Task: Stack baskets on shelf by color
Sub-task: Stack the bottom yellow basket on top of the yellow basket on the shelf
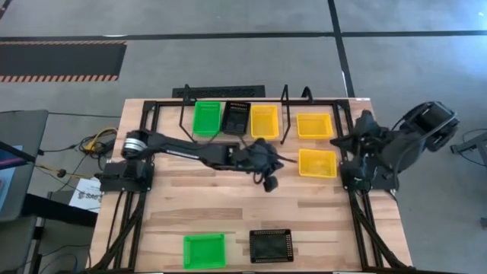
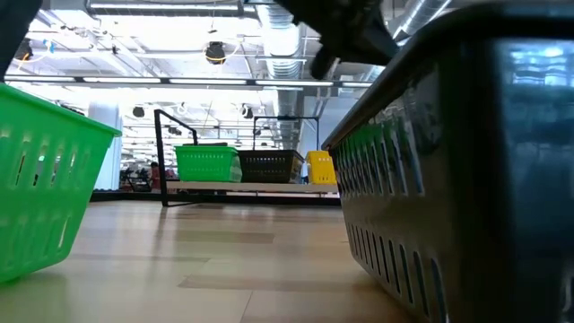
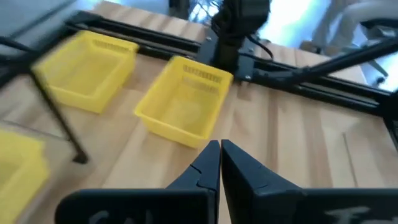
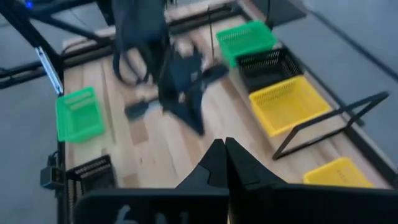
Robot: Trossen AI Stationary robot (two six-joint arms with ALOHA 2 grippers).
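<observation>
Hovering over the middle of the surface (image 1: 228, 205), left hand (image 1: 269, 181) with fingers (image 3: 239, 168) pressed together and nothing between them, empty. Reaching in from the left side, dark arm stretched across the wood just in front of the shelf (image 1: 289, 114).

Lying just beyond those closed fingertips in the left wrist view, one yellow basket (image 3: 185, 99) flat on the wood, with a second yellow basket (image 3: 87, 70) near it beside a thin black shelf leg (image 3: 59, 118). Seen from above, both sitting to the right of the shelf's three stacks: one at the back (image 1: 314, 125), one nearer the front (image 1: 317, 162), close together but apart.

Standing on the shelf in a row, touching side to side: green basket (image 1: 207, 117), black basket (image 1: 236, 117), yellow basket (image 1: 265, 120). Cannot tell how many are nested in each.

Resting well apart at the near edge of the surface, a loose green basket (image 1: 204, 250) and a loose black basket (image 1: 271, 246), side by side with a gap.

Folded back at the right edge of the surface, right hand (image 4: 225, 152) with fingers closed tight together, holding nothing.
</observation>
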